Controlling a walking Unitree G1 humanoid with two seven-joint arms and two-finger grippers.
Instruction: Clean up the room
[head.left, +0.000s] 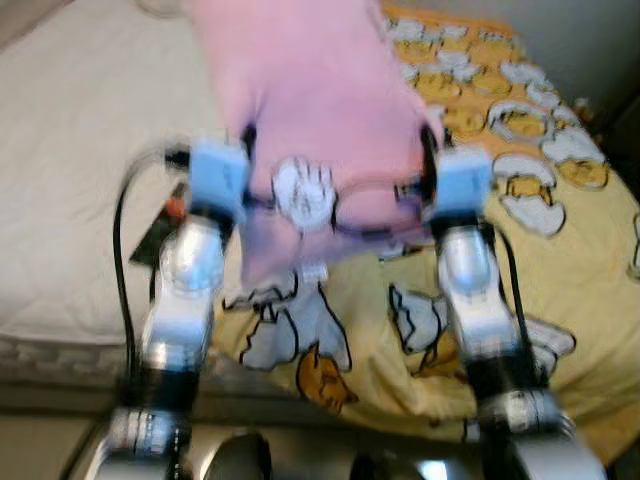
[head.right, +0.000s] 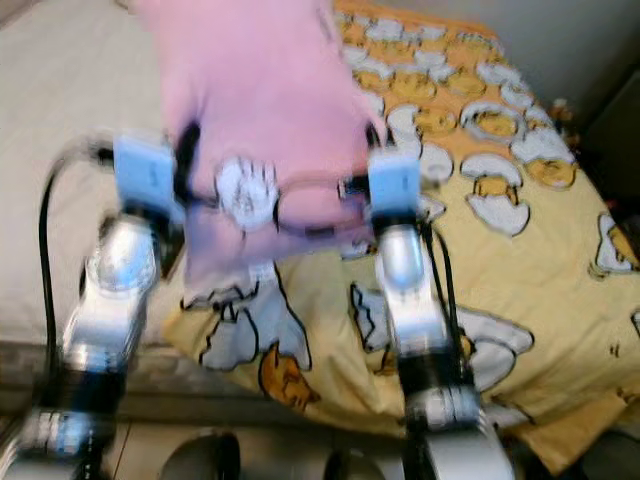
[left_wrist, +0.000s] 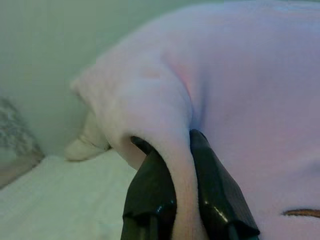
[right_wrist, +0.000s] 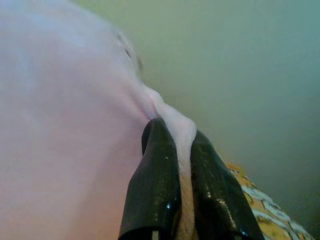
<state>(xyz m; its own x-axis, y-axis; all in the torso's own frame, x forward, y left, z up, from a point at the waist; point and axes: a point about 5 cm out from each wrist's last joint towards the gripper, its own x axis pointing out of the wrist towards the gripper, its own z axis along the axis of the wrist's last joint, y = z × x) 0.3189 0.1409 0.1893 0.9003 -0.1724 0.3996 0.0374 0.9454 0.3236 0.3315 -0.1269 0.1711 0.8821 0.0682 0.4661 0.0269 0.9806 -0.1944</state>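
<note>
pillow (head.left: 320, 90): pale pink, white print | blanket (head.left: 520, 230): yellow-orange, white cartoon figures | sheet (head.left: 80, 150): cream

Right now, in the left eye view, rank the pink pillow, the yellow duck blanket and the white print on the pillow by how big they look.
1. yellow duck blanket, though partly hidden
2. pink pillow, held nearer the camera, so its true size is unsure
3. white print

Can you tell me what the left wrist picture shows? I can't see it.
The left gripper pinches a fold of a soft pink pillow between its two black fingers. Behind it lie a white sheet and a pale wall.
</note>
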